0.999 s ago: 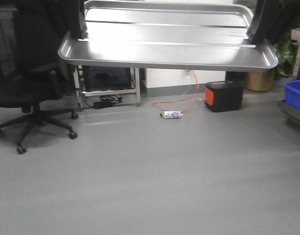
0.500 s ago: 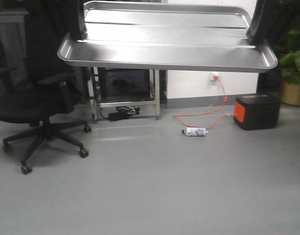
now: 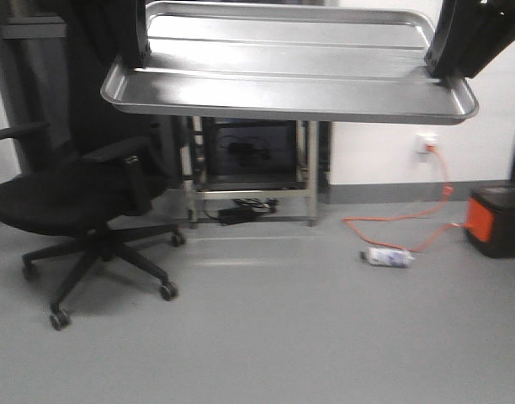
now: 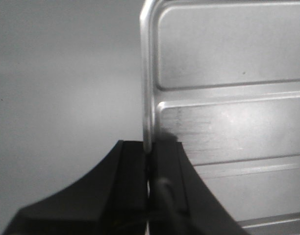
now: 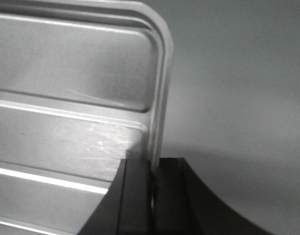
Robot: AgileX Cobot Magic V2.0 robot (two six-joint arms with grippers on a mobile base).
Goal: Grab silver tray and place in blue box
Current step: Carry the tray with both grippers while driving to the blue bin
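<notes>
Chair (image 3: 64,198) shifted; left tool (image 4: 149,151), right tool (image 5: 151,165) — clamping silver tray (image 3: 283,91) rims

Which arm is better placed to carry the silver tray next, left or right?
Neither alone: the left gripper clamps one end rim of the silver tray, the right gripper the opposite rim, so both should probably carry together.

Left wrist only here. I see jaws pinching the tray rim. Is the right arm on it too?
Observer: Yes, the right gripper is shut on the silver tray's opposite rim.
Operator: Any blue box in sight?
Observer: No view shows it; the front camera has an office chair and a bottle on the floor.
Operator: Tray level?
Observer: Roughly level in the front view, held off the floor.
</notes>
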